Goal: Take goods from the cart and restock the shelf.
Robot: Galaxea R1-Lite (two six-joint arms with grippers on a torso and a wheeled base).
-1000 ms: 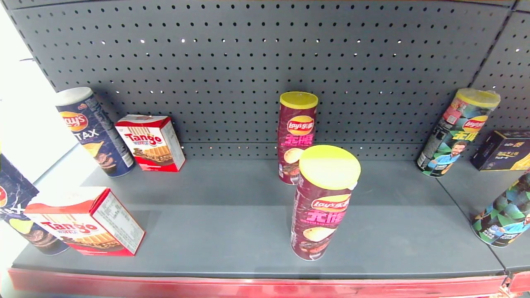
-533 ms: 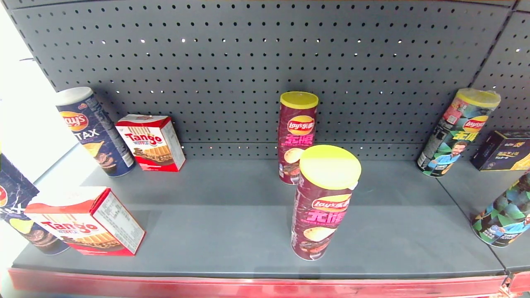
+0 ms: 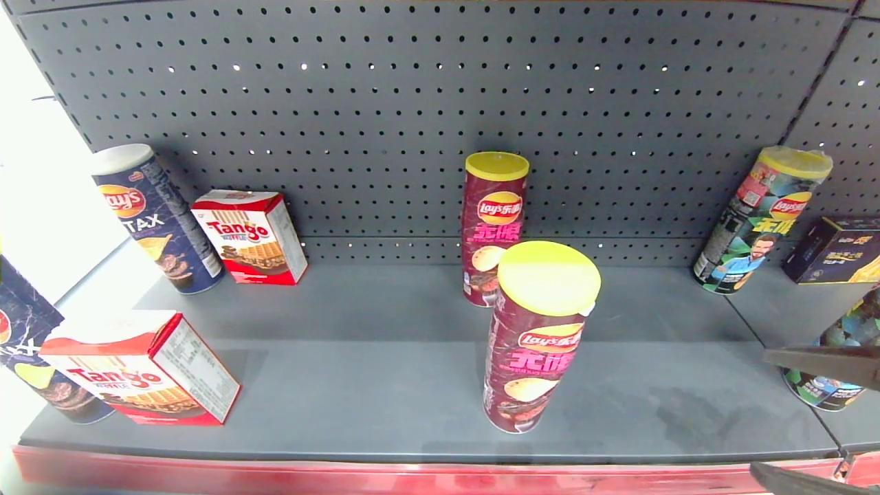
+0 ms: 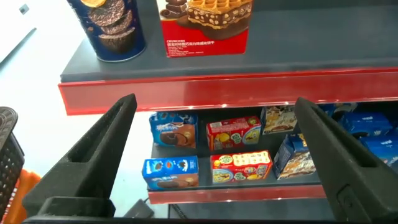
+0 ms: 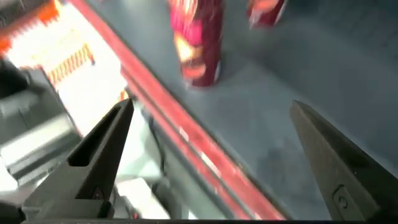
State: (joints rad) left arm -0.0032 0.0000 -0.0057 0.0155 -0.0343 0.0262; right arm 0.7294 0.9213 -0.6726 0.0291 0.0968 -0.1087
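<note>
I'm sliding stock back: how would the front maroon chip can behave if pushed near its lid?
The front maroon can stands tall on a narrow base, so it would probably tip. Being round, it might then roll along the shelf.

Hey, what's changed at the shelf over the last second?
The right gripper has come in from the right at the front edge of the shelf. Its fingers are open and empty, and one crosses in front of the front green can. Nothing was taken hold of or let go. The front maroon can, back maroon can and front red box stayed put.
</note>
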